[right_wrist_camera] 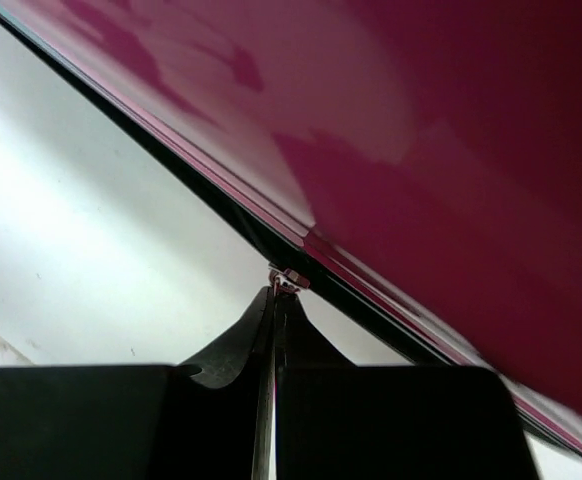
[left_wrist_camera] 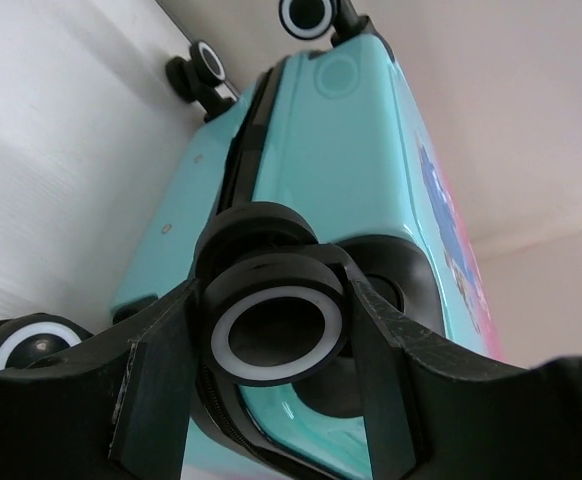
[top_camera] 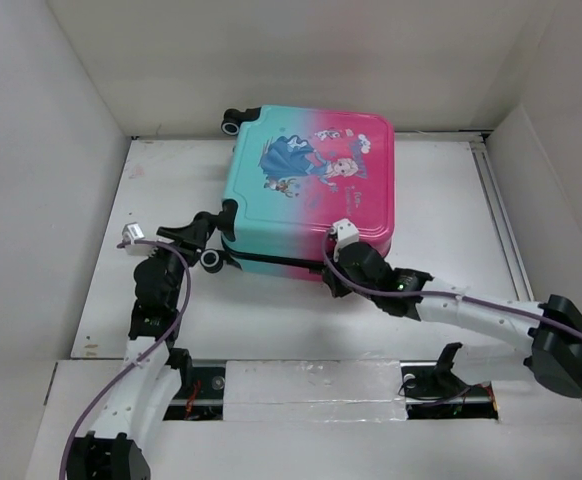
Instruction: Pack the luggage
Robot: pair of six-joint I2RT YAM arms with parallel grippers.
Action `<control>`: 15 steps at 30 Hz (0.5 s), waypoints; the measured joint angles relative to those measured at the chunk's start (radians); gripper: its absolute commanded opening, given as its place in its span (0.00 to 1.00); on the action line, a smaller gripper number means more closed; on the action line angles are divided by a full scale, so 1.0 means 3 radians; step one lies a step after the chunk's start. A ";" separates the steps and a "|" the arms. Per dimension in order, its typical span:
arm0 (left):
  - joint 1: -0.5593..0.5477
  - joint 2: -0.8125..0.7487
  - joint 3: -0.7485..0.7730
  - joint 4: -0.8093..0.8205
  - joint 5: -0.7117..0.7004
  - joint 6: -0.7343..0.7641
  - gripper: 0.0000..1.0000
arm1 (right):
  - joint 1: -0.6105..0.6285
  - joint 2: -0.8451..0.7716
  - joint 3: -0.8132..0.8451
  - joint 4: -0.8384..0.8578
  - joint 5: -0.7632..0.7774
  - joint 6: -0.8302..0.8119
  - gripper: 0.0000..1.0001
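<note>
Left gripper [left_wrist_camera: 271, 305] clamps a wheel [left_wrist_camera: 277, 338]; right gripper [right_wrist_camera: 275, 296] pinches the zip pull [right_wrist_camera: 288, 279], which may slip free if the case [top_camera: 311, 190] shifts.

The pink-to-teal luggage [top_camera: 311, 185] lies flat and partly zipped, princess print up, wheels [top_camera: 230, 127] at its left end.
</note>
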 measured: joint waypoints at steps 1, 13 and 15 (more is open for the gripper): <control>0.0000 -0.0009 0.0000 -0.0010 0.0045 -0.0005 0.00 | 0.0000 0.0070 0.0022 0.0058 -0.0005 0.0000 0.00; 0.0017 0.0566 0.0042 0.0445 0.0388 -0.0006 0.00 | 0.0252 0.1427 0.0657 0.1436 -0.0090 0.0036 0.00; 0.0020 0.0688 0.0071 0.0589 0.0429 0.0000 0.00 | 0.0244 0.1598 0.0834 0.1467 -0.0114 0.0019 0.00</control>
